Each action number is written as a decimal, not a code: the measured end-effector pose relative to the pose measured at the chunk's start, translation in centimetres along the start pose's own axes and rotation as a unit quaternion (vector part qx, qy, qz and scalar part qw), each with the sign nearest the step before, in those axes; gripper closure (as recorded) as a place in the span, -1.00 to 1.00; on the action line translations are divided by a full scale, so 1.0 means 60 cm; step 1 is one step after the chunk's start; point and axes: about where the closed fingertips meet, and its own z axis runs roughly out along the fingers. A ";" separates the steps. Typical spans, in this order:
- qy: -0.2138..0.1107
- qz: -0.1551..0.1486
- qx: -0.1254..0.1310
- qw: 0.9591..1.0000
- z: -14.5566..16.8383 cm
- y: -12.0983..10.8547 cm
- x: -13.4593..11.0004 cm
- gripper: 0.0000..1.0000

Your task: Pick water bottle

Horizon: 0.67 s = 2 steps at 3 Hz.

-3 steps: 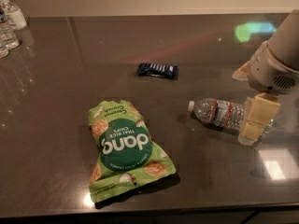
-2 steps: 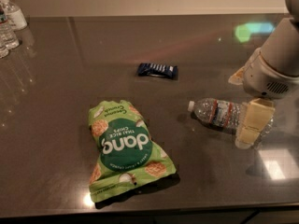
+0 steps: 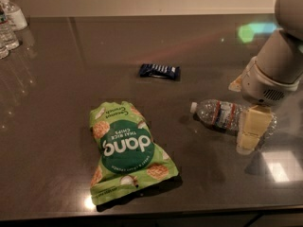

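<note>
The water bottle (image 3: 218, 114) lies on its side on the dark table (image 3: 57, 126), right of centre, with its white cap pointing left and a red-and-blue label band. My gripper (image 3: 239, 117) comes down from the right over the bottle's base end. One cream finger (image 3: 251, 129) stands in front of the bottle and hides part of it. The other finger (image 3: 235, 84) shows behind the bottle. The fingers are apart, with the bottle's base end between them.
A green chip bag (image 3: 128, 150) lies flat left of the bottle, near the table's front edge. A dark blue snack wrapper (image 3: 159, 71) lies behind it at mid-table. Small clear bottles (image 3: 6, 34) and a pump-top bottle (image 3: 12, 12) stand at the far left corner.
My gripper has moved slightly left and down, closer over the bottle's base end. The bottle, bag and wrapper have not moved.
</note>
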 end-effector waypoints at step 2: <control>0.014 0.003 -0.008 1.000 0.017 0.000 0.009 -0.63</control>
